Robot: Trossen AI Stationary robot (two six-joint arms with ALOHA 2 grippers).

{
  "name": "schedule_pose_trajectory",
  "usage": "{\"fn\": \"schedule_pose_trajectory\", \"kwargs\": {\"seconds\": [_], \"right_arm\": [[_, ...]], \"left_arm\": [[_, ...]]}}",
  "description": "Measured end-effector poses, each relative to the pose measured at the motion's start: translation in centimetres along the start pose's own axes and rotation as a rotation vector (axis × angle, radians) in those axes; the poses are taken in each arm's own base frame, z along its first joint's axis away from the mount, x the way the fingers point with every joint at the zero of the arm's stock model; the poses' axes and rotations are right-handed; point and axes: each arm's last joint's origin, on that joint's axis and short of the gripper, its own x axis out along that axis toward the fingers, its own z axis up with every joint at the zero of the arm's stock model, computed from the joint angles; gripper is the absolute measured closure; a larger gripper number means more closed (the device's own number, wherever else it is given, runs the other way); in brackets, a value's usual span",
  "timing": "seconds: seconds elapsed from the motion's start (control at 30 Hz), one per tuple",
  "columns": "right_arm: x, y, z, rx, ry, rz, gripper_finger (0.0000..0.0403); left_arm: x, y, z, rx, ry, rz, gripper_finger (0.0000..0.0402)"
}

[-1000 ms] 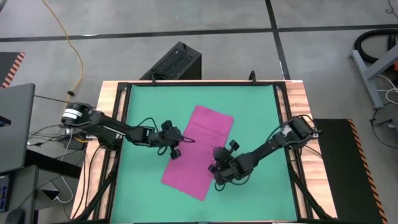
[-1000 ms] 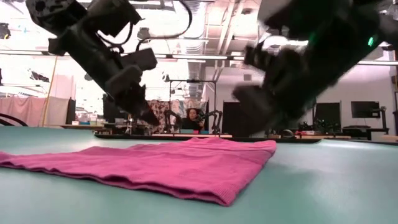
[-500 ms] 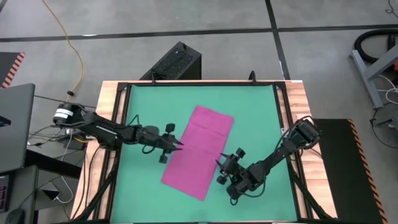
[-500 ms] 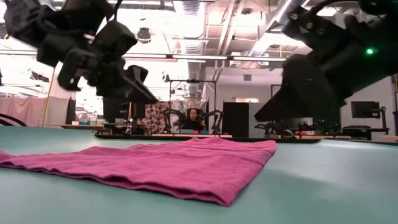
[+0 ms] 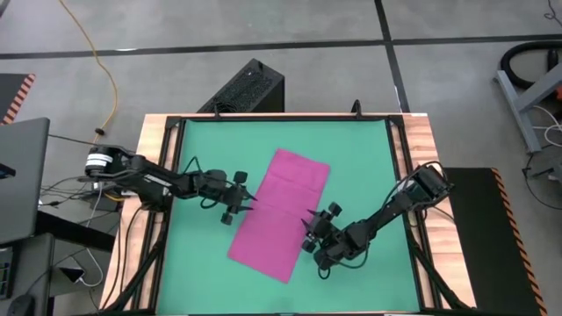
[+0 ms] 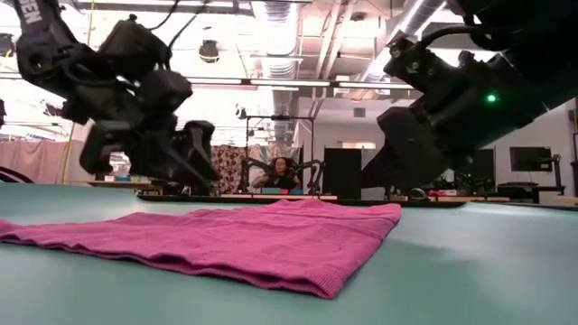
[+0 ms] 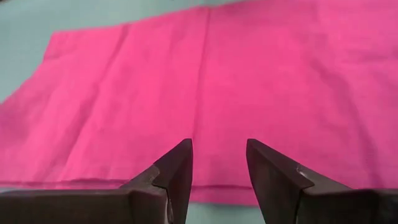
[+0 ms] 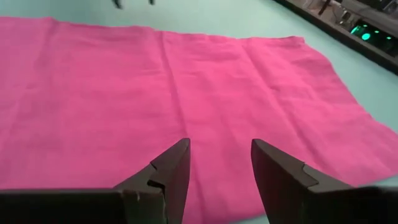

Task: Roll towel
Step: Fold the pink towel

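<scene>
The magenta towel (image 5: 281, 215) lies spread flat on the green table, slanting from the far right to the near left. Its whole underside rests on the mat (image 6: 226, 239). My left gripper (image 5: 248, 204) stands open over the towel's left long edge and points across the cloth (image 7: 219, 149). My right gripper (image 5: 307, 230) stands open over the right long edge, facing the left one (image 8: 221, 149). In the low view both grippers, left (image 6: 194, 167) and right (image 6: 388, 171), hang above the cloth without touching it.
The green mat (image 5: 202, 149) has a raised black frame (image 5: 421, 140) around it. A black box (image 5: 250, 88) stands beyond the far edge. A laptop (image 5: 22, 175) sits left of the table. A person (image 6: 282, 170) sits far behind the table in the room.
My left gripper has drawn back a little toward the table's left edge, rolled at the wrist and opened. My right gripper has backed off the towel's right edge and opened. The towel lies flat as before.
</scene>
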Motion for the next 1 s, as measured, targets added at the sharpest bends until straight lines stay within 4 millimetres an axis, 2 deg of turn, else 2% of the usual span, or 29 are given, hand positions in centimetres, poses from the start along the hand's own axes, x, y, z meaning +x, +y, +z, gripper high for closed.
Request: {"fn": "schedule_pose_trajectory", "kwargs": {"seconds": [0.13,0.37,0.67,1.0], "right_arm": [[0.0,0.0,-0.1,-0.002,0.013,0.013,0.0212],[0.0,-0.1,-0.3,-0.022,0.04,0.021,0.0212],[1.3,-1.4,-3.4,0.043,0.067,0.026,0.0212],[1.9,-1.3,-4.4,0.021,0.087,0.043,0.0216]], "left_arm": [[0.8,0.9,-0.7,-0.016,0.036,0.017,0.026],[2.8,1.6,-0.6,-0.019,0.065,-0.012,0.026],[2.9,1.4,-1.1,-0.032,0.118,-0.03,0.026],[2.8,1.6,-1.6,-0.09,0.152,-0.028,0.026]]}}
